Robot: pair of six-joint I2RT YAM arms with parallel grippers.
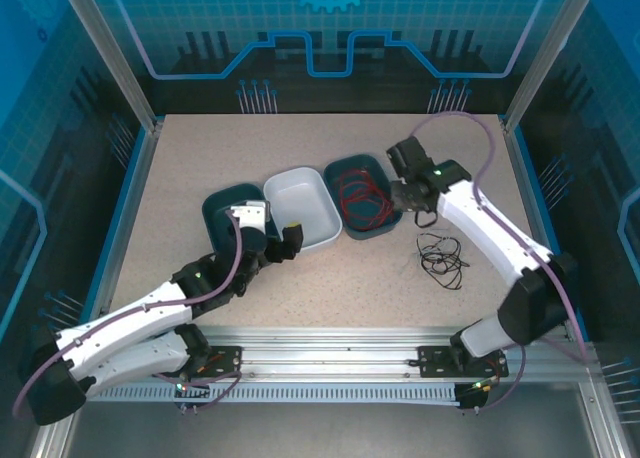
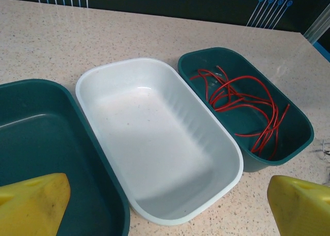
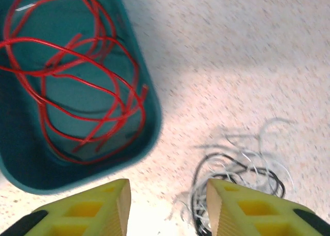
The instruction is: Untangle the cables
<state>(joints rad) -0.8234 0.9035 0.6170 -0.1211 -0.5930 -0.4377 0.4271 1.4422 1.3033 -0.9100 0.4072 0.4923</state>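
Beside the bin (image 3: 20,153), one loop of the tangle (image 3: 237,169) should be pinched by the parted, empty right gripper (image 3: 167,195), the left gripper (image 2: 167,195) spread wide.

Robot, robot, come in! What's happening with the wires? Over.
Left pincer open. Right pincer open, empty. Red cables in green tray; black-and-white tangle beside it on table.
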